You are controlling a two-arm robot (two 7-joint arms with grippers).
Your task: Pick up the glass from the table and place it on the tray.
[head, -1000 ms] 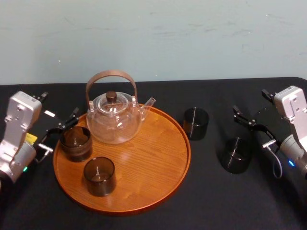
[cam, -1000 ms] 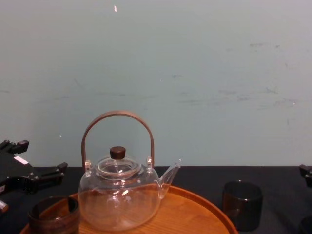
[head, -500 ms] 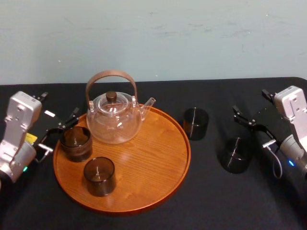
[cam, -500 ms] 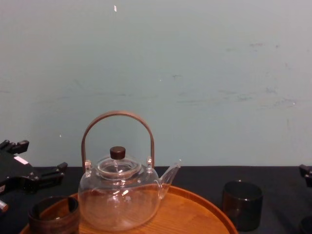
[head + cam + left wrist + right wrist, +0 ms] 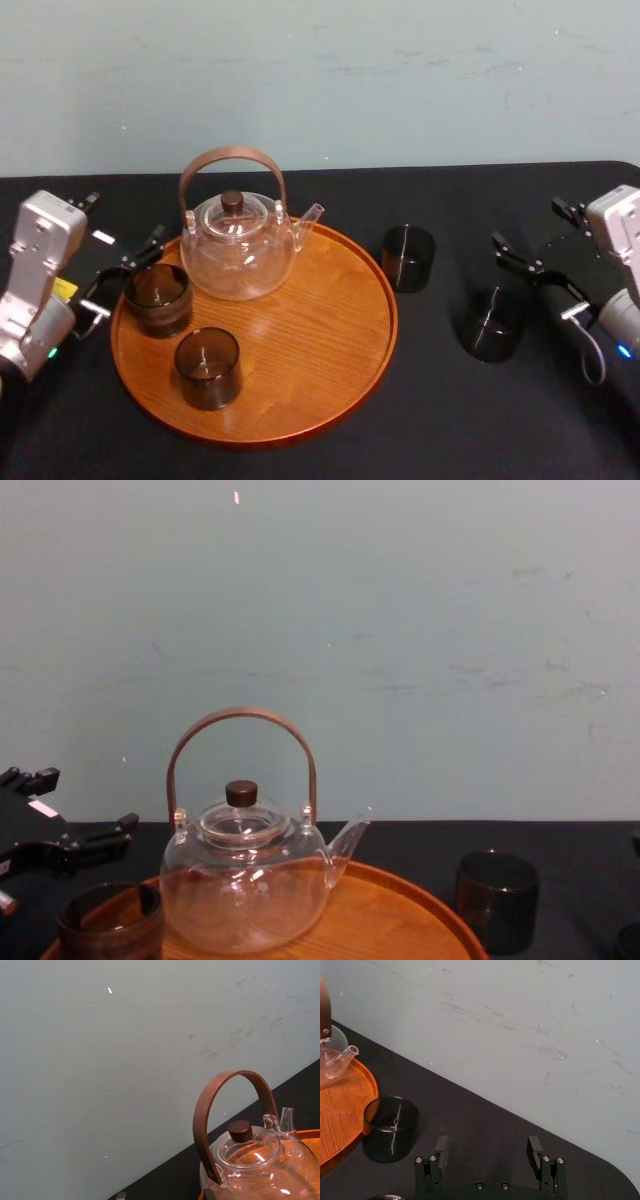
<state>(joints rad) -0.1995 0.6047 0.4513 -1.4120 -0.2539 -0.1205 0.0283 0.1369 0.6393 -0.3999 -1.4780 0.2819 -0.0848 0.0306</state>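
The glass (image 5: 490, 323) stands upright on the table (image 5: 430, 420), right of the tray (image 5: 320, 335), close to the right gripper (image 5: 530, 276) but outside its spread jaws. A second glass (image 5: 408, 257) stands just beside the tray's rim. The left gripper (image 5: 122, 274), jaws spread, sits at the tray's left edge.

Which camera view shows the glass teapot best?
The chest view: the teapot stands whole and side on, with handle, lid and spout clear. The head view shows it from above, on the tray. The left wrist view shows its handle and lid; the right wrist view, its spout.
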